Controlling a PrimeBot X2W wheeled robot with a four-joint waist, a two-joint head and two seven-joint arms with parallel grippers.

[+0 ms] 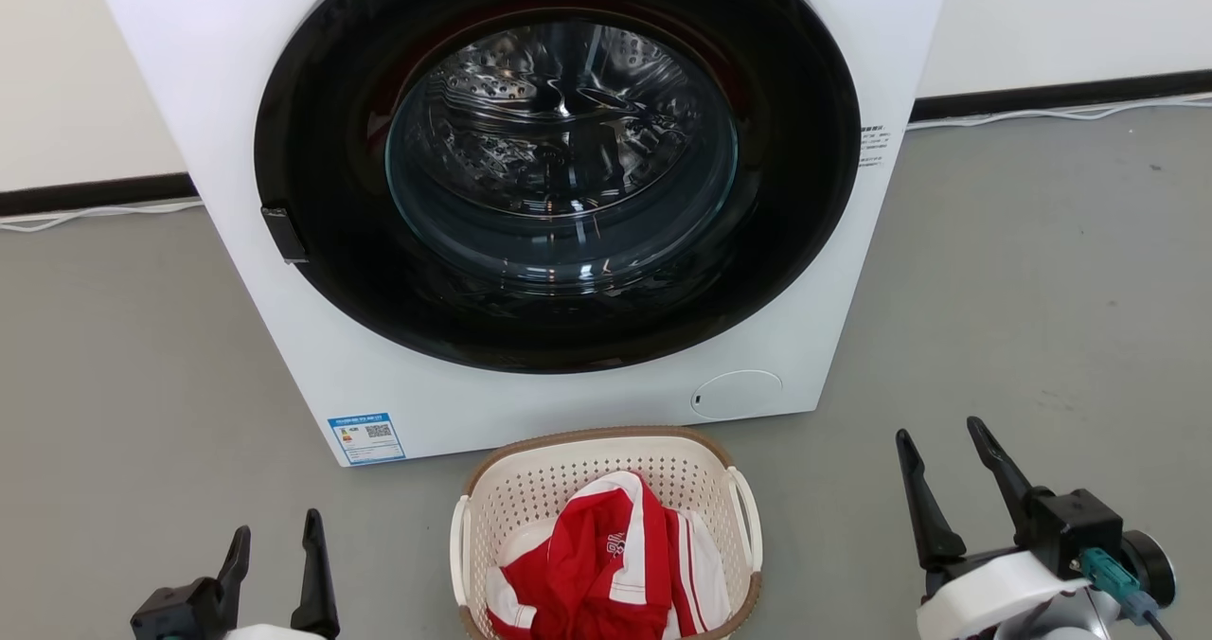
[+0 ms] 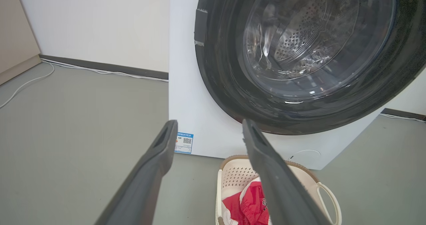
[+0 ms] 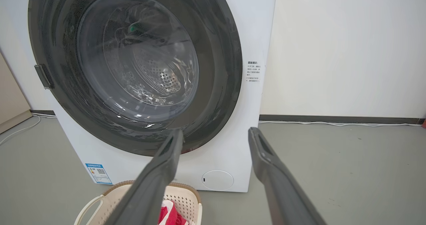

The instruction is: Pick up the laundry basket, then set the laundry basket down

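Note:
The laundry basket [image 1: 568,474] is cream perforated plastic with a brown rim and white loop handles. It stands on the grey floor just in front of the washer, bottom centre of the head view, holding a red and white garment [image 1: 611,564]. My left gripper [image 1: 275,536] is open at the lower left, well left of the basket and touching nothing. My right gripper [image 1: 947,432] is open at the lower right, also apart from it. The left wrist view has the basket [image 2: 233,175] partly behind my fingers [image 2: 276,178]; in the right wrist view the basket [image 3: 186,195] sits at the bottom left.
A white front-loading washer [image 1: 237,72] with a round dark glass door [image 1: 559,157], shut, stands directly behind the basket. White cables [image 1: 1060,112] run along the dark baseboard. Grey floor [image 1: 1042,290] spreads on both sides of the washer. A beige cabinet edge [image 2: 16,35] is at far left.

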